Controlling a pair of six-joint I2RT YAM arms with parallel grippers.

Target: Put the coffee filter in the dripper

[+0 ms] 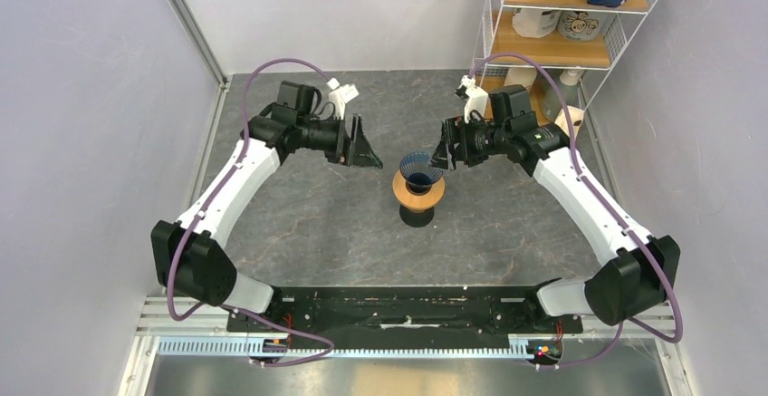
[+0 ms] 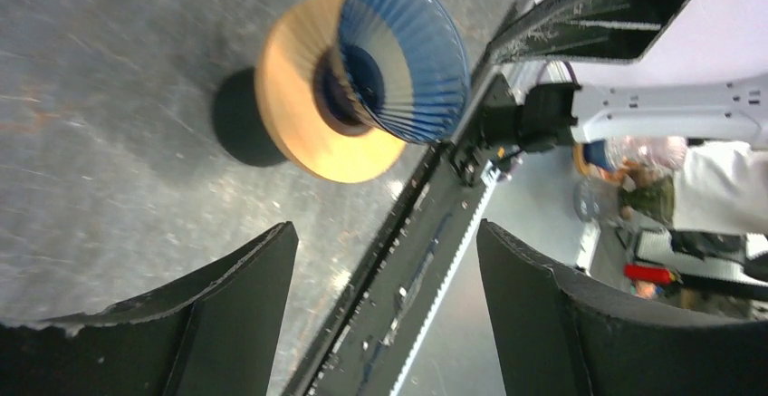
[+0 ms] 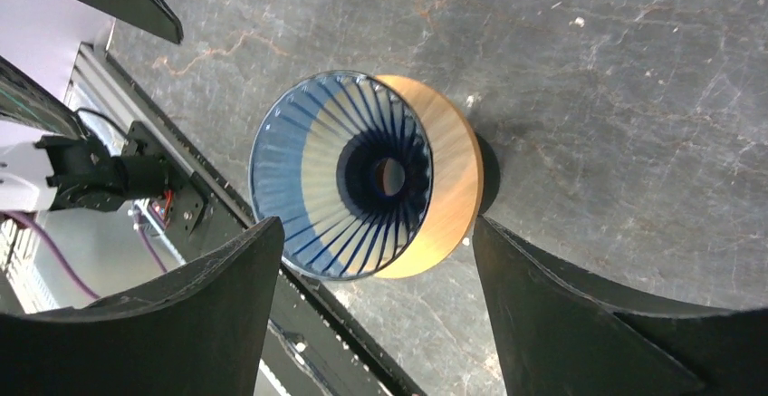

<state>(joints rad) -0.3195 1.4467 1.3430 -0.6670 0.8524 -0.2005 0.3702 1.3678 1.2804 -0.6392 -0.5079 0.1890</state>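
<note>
The dripper (image 1: 421, 168) is a dark-blue ribbed cone standing upright in an orange ring (image 1: 418, 195) on a dark foot, mid-table. In the right wrist view I look into the dripper (image 3: 272, 142). There is no coffee filter in it. My right gripper (image 3: 378, 224) stands open just right of the cone's rim and holds nothing. It also shows from above (image 1: 444, 154). My left gripper (image 2: 388, 228) is open and empty, a short way left of the dripper (image 2: 408, 61); from above it sits to the cone's left (image 1: 367, 151).
A wire shelf rack (image 1: 561, 33) with bags and jars stands at the back right corner. A dark mounting rail (image 1: 398, 310) runs along the near edge. Grey walls close in on the left and right sides.
</note>
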